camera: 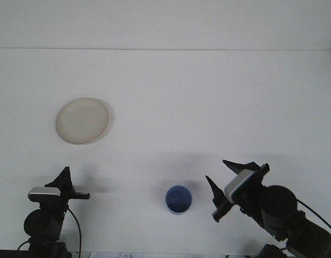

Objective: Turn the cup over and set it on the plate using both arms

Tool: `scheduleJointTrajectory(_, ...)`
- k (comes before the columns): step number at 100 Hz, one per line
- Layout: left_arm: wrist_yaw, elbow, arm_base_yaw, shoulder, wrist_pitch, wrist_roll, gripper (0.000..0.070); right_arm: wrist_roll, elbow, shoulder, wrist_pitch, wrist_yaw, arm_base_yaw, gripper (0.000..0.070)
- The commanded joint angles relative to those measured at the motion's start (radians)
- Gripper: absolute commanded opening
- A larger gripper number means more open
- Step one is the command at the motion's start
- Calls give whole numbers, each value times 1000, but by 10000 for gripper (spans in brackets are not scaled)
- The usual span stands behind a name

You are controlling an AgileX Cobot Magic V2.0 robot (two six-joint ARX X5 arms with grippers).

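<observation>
The picture is bright and evenly lit, and the white worktop point(208, 107) looks a little washed out. Shadows are soft and pale: a faint grey patch lies on the worktop above the blue cup point(179, 199), and a thin smudge sits beside the left gripper point(66, 185). The plate point(83, 120) casts a light shadow along its right rim. The black arms show little detail, and the picture is slightly grainy
</observation>
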Motion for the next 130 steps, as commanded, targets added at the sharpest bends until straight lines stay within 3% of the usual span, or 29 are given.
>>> scheduleJointTrajectory(1,-5,-19,0,-2,20,8,15,-1,-82,-76,53,2,10,430)
scheduleJointTrajectory(19,-4,-19,0,-2,37,-198,15,16,-225,-256,112,6,10,429)
scheduleJointTrajectory(28,-4,-19,0,-2,39,-266,15,22,-241,-295,112,17,10,429)
scheduleJointTrajectory(39,-3,-17,0,-2,55,-434,15,22,-241,-315,108,17,10,429)
scheduleJointTrajectory(47,59,14,0,-2,55,-497,15,22,-241,-317,108,24,10,429)
scheduleJointTrajectory(62,173,145,-1,41,23,-495,16,22,-241,-316,99,24,10,429)
scheduleJointTrajectory(71,223,275,-1,132,-68,-446,35,22,-241,-316,90,24,10,428)
scheduleJointTrajectory(76,276,348,-4,202,-117,-417,127,22,-241,-316,86,24,10,428)
scheduleJointTrajectory(85,410,490,-26,372,-213,-362,358,21,-241,-316,84,24,10,428)
scheduleJointTrajectory(89,461,541,-42,439,-250,-343,394,21,-241,-316,84,24,10,428)
scheduleJointTrajectory(102,617,720,-153,682,-373,-308,393,17,-241,-316,83,26,10,428)
scheduleJointTrajectory(117,621,899,-381,926,-525,-232,393,18,-246,-316,84,44,10,428)
scheduleJointTrajectory(130,493,1033,-577,1110,-631,-219,393,18,-247,-316,76,43,10,428)
